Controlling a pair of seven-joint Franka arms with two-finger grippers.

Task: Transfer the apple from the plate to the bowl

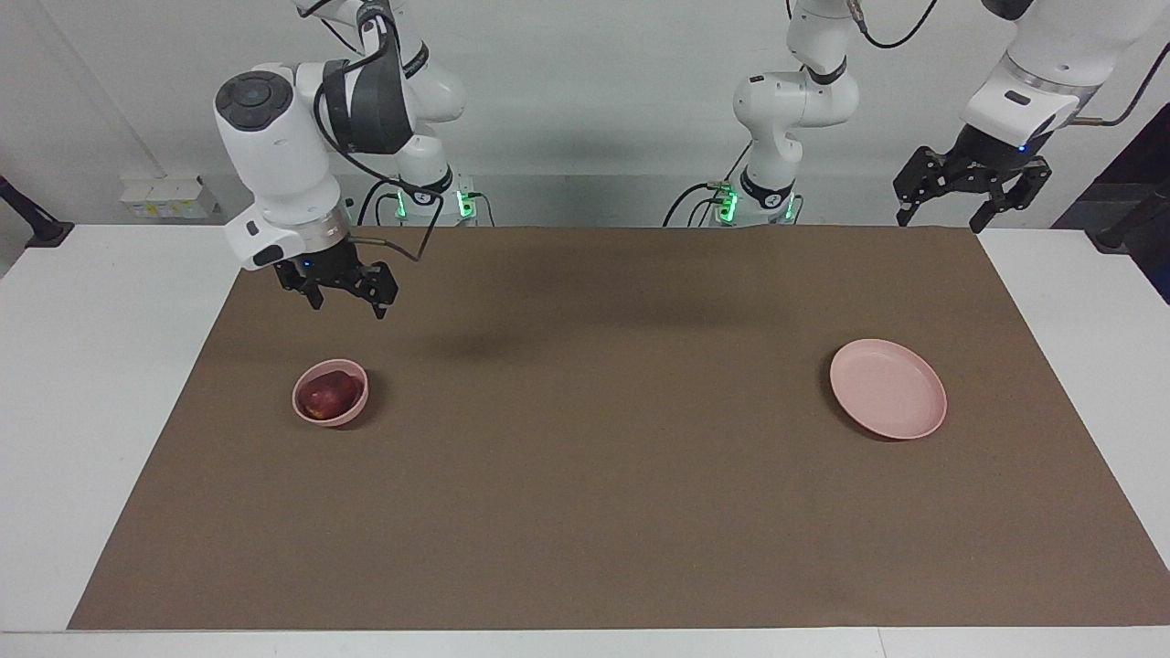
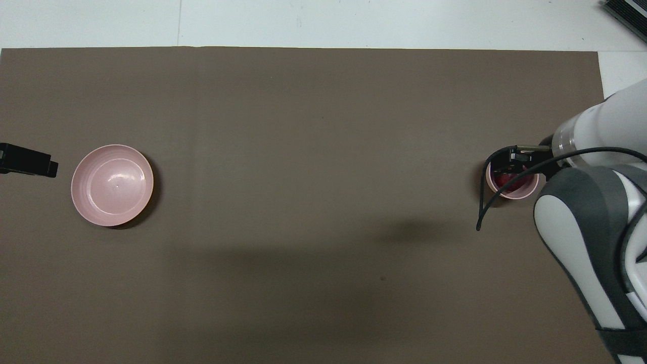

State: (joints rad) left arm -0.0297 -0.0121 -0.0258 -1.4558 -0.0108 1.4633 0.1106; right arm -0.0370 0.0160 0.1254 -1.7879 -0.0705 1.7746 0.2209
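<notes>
While the apple (image 1: 327, 394) sits in the bowl (image 1: 356, 404), both open grippers, right (image 1: 345, 297) and left (image 1: 945, 206), hang empty; the plate (image 1: 900, 413) lies bare on the brown mat (image 1: 603, 475)

The apple (image 1: 327, 394) is showing dark red with a small yellowish patch low on its side, sitting in the pale pink bowl (image 1: 356, 408) toward the right arm's end of the brown mat (image 1: 603, 512). The plate (image 1: 887, 388) is showing the same pale pink (a faint sheen is lying on its middle in the overhead view), toward the left arm's end of the mat. The mat is lying plain brown, unpatterned, on the white table (image 1: 82, 366). The right gripper (image 1: 340, 294) and the left gripper (image 1: 971, 183) are both showing black under white arm shells, the right arm's shell carrying dark grey panels.
</notes>
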